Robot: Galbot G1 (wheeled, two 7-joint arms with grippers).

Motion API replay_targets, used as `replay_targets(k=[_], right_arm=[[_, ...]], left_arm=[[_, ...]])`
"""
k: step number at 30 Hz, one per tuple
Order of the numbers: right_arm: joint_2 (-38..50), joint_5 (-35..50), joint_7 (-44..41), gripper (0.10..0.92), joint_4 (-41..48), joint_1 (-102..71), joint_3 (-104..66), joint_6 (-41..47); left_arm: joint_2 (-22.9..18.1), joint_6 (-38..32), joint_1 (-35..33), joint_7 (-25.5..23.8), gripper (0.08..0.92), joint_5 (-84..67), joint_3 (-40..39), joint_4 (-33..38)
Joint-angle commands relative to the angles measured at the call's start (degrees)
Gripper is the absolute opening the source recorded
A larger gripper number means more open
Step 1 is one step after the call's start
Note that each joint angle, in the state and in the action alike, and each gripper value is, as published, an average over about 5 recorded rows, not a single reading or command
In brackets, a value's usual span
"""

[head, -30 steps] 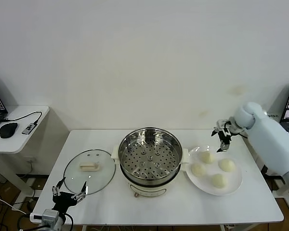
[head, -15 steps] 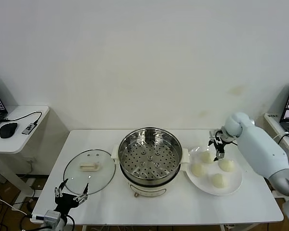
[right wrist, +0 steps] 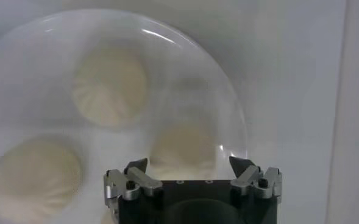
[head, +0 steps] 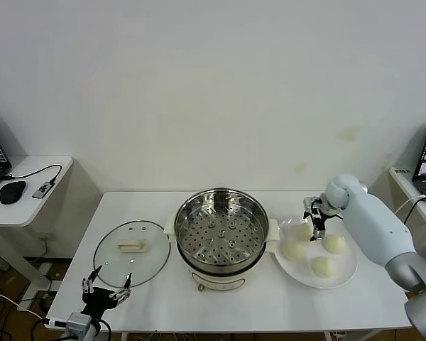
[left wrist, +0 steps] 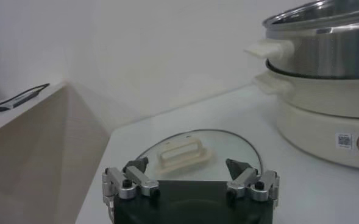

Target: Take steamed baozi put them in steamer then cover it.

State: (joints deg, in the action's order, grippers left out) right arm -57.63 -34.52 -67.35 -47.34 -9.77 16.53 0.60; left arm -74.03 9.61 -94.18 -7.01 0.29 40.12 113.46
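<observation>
Since the earlier frames, the right gripper [head: 317, 222] has descended from higher above the flat white round plate [head: 344, 275] to just above the rear-left of four cream-white steamed baozi [head: 304, 231]; its jaws stand apart, nothing held. All four buns lie on that plate, right of the shiny perforated stainless-steel steamer [head: 221, 226] on its cream pot base. Left gripper [head: 106, 288] hangs open at the table's [head: 270, 302] front-left edge, near the clear glass cover [head: 133, 244], which lies flat left of the steamer.
</observation>
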Motion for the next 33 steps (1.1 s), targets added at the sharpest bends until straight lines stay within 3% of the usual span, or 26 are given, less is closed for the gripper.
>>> replay_targets(k=[1,17,25,33], right_arm=[[-0.34,-0.39,0.76,0.792,0.94,-0.07,-0.14,-0.01],[0.7,1.2,0.02,0.412,0.34,0.08,-0.17,0.9],[5.4,7.36,-2.67,0.374,-4.64,4.6,3.4,2.87],[8.17,20.72,-6.52,0.374,-12.19,19.47,15.45,4.35]], left_arm=[[0.06,-0.07,0.01,-0.04,0.823,0.06,-0.01,-0.01],[-0.23,-0.2,-0.04,0.02,0.823,0.41,-0.21,-0.27],[-0.36,-0.22,0.21,0.22,0.823,0.45,-0.31,-0.05],[-0.38,-0.03,0.05,0.77,0.823,1.06,-0.39,1.02]])
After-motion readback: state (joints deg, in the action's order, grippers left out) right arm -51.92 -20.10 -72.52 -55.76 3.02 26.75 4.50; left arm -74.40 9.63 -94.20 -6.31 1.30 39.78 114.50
